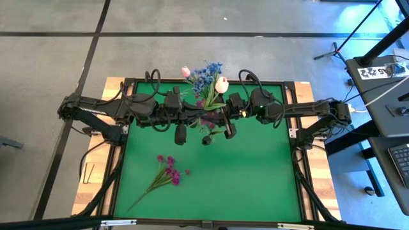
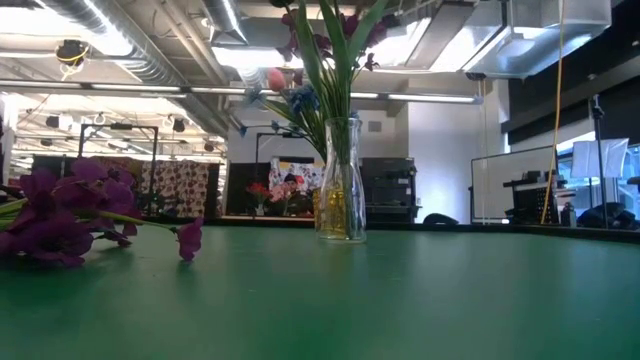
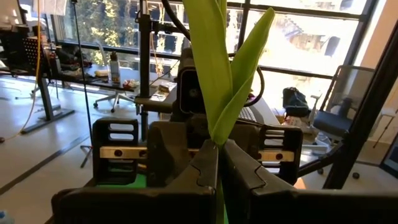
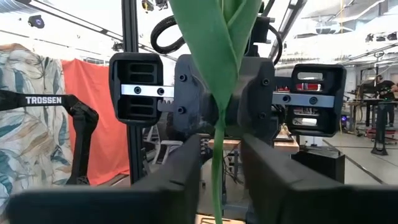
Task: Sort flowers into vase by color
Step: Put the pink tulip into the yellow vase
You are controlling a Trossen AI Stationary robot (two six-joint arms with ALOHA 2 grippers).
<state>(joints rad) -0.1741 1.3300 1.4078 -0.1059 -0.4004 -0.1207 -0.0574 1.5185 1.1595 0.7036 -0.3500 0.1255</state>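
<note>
A clear glass vase (image 2: 340,190) stands mid-table and holds blue sprays (image 1: 208,73), one pink tulip bud (image 1: 222,84) and dark magenta heads. A loose magenta spray (image 1: 167,172) lies flat on the green mat, nearer the front left. Both grippers meet above the vase, facing each other. My left gripper (image 3: 220,168) is shut on a green leafy stem (image 3: 217,74). My right gripper (image 4: 221,168) is open, and its fingers stand on either side of the same kind of stem (image 4: 216,155) without visibly touching it. The low view shows neither gripper. My left gripper pinches the green stem just below its broad leaves (image 3: 219,144), between the two fingers. The fingers come level from the table's left and lie across the stem. The stem stands upright, with its leaves rising above the fingers. Its lower end is hidden.
The green mat (image 1: 255,179) has free room across its near and right parts. A black frame and wooden boards edge the table. A stand and desks sit to the right, beyond the table.
</note>
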